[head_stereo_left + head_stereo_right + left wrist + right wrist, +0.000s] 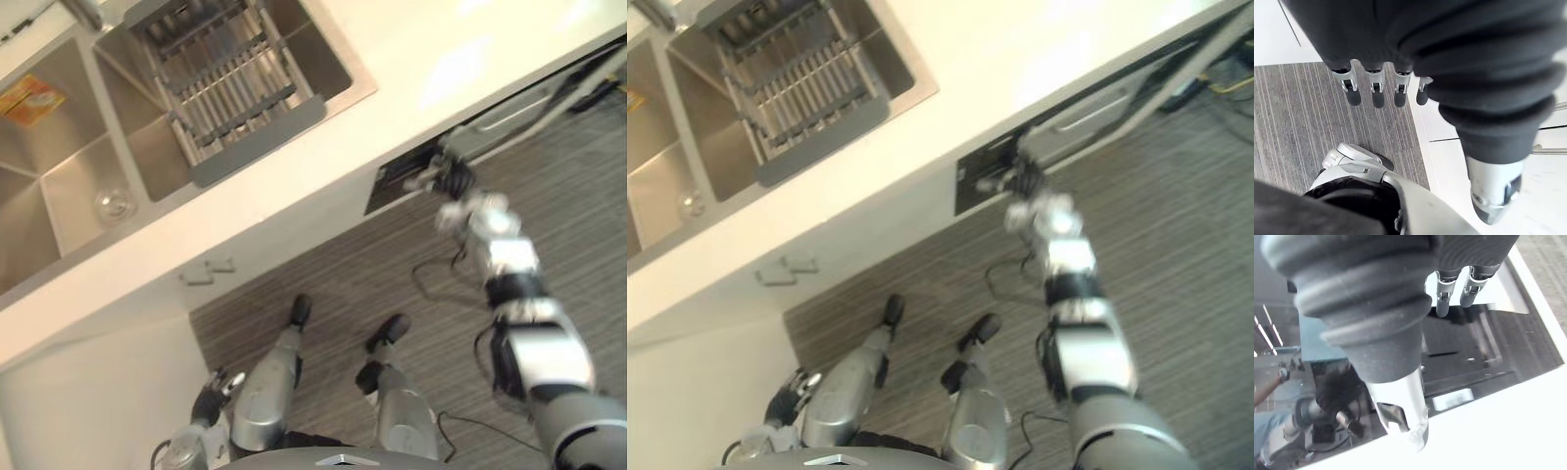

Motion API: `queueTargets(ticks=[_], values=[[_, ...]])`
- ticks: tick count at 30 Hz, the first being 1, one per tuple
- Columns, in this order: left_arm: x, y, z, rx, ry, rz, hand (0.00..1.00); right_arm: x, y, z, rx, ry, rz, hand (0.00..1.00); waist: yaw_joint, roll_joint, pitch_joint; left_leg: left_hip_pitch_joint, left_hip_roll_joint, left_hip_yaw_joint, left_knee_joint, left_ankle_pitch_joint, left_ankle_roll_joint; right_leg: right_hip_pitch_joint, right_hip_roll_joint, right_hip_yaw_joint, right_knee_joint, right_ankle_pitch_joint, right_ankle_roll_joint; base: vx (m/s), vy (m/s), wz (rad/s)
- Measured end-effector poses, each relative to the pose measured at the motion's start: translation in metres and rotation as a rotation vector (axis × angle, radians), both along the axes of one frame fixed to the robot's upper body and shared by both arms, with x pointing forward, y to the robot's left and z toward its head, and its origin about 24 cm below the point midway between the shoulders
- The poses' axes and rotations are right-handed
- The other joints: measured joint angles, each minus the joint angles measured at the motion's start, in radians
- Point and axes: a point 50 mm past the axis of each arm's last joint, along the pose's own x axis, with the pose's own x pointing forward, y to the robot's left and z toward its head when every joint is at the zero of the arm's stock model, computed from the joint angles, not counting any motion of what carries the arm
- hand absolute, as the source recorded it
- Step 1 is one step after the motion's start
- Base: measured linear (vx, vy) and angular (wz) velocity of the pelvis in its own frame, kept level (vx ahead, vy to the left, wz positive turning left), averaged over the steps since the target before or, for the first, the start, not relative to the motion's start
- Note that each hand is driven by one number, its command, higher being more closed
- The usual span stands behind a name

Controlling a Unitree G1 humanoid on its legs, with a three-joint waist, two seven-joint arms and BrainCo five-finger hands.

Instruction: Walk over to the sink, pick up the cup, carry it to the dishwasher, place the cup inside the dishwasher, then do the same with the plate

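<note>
Steel sink (59, 166) in the white table held no visible cup, the right hand (453, 178) reached the dishwasher (985, 168) slot with straight empty fingers (1442, 298), and the left hand (1376, 88) hung open, no plate visible.

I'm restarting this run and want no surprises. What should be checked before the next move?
1. Cup in the sink basin: not ok, none seen.
2. Left hand free, fingers straight, low beside the cabinet: ok.
3. Right hand at the dishwasher top edge, holding nothing: ok.
4. Dishwasher open enough to load: not ok, just a dark gap.
5. Plate's place known: cannot tell.
</note>
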Motion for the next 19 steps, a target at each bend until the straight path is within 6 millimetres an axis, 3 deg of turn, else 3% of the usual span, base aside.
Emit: queueTargets(ticks=[2,3,5,7,10,11,14,15,16,17,18,19], values=[[-0.016,0.010,-0.004,-0.008,0.039,0.051,0.00,-0.059,-0.002,-0.099,0.119,0.251,-0.100,0.00,-0.023,-0.051,-0.062,0.035,0.001,0.005,0.016,-0.032,0.004,0.041,0.002,0.003,0.005,-0.016,0.015,0.16,-0.021,-0.08],[-0.020,0.012,-0.005,-0.011,0.049,0.061,0.00,-0.077,-0.004,-0.121,0.144,0.316,-0.137,0.00,-0.024,-0.065,-0.081,0.046,0.001,0.012,0.019,-0.038,0.011,0.050,0.001,0.007,0.005,-0.019,0.019,0.17,0.002,-0.17],[-0.033,0.021,-0.009,-0.014,0.099,0.093,0.00,-0.147,-0.010,-0.184,0.190,0.540,-0.276,0.00,-0.036,-0.114,-0.159,0.089,-0.003,0.026,0.023,-0.073,0.016,0.079,-0.008,0.028,0.019,-0.039,0.039,0.19,0.038,-0.25],[-0.038,0.029,-0.011,-0.003,0.122,0.125,0.00,-0.194,-0.012,-0.213,0.230,0.648,-0.404,0.00,-0.059,-0.146,-0.191,0.127,-0.014,0.030,0.041,-0.110,0.033,0.082,-0.054,0.040,0.145,-0.111,0.057,0.11,0.076,-0.09],[-0.041,0.033,-0.011,0.003,0.138,0.137,0.00,-0.220,-0.007,-0.227,0.243,0.716,-0.478,0.00,-0.068,-0.179,-0.213,0.166,-0.028,0.028,0.048,-0.136,0.048,0.081,-0.094,0.065,0.263,-0.154,0.060,0.06,0.056,0.07],[-0.042,0.034,-0.012,0.004,0.150,0.154,0.00,-0.232,0.000,-0.233,0.232,0.758,-0.498,0.00,-0.069,-0.181,-0.219,0.198,-0.016,0.023,0.049,-0.148,0.052,0.081,-0.091,0.144,0.326,-0.146,0.063,0.07,0.055,0.12],[-0.037,0.034,-0.012,0.010,0.157,0.164,0.00,-0.258,0.014,-0.246,0.202,0.860,-0.496,0.00,-0.091,-0.178,-0.234,0.207,-0.003,-0.068,0.052,-0.147,0.055,0.077,-0.056,0.328,0.417,-0.125,0.054,0.08,0.038,0.77],[-0.035,0.034,-0.012,0.009,0.165,0.168,0.00,-0.269,0.020,-0.250,0.215,0.896,-0.505,0.00,-0.105,-0.167,-0.238,0.209,0.010,-0.134,0.050,-0.141,0.057,0.074,-0.014,0.419,0.408,-0.181,0.047,0.07,-0.066,1.35],[-0.034,0.035,-0.013,0.009,0.171,0.174,0.00,-0.276,0.023,-0.253,0.229,0.919,-0.518,0.00,-0.109,-0.173,-0.243,0.204,0.013,-0.162,0.052,-0.135,0.059,0.086,0.016,0.464,0.372,-0.217,0.044,0.11,-0.230,1.31],[-0.035,0.042,-0.013,0.019,0.186,0.200,0.00,-0.285,0.031,-0.257,0.255,0.953,-0.533,0.00,-0.112,-0.204,-0.260,0.189,-0.010,-0.201,0.053,-0.129,0.053,0.103,0.059,0.525,0.293,-0.235,0.043,0.13,-0.322,1.04],[-0.036,0.049,-0.013,0.027,0.204,0.236,0.00,-0.290,0.036,-0.259,0.277,0.972,-0.547,0.00,-0.103,-0.244,-0.276,0.169,-0.055,-0.207,0.053,-0.127,0.044,0.113,0.037,0.531,0.267,-0.282,0.058,0.12,-0.301,0.79],[-0.036,0.047,-0.014,0.013,0.215,0.255,0.00,-0.288,0.037,-0.259,0.289,0.968,-0.556,0.00,-0.098,-0.244,-0.280,0.172,-0.054,-0.210,0.053,-0.127,0.039,0.115,0.036,0.528,0.275,-0.289,0.058,0.05,-0.128,0.32]])
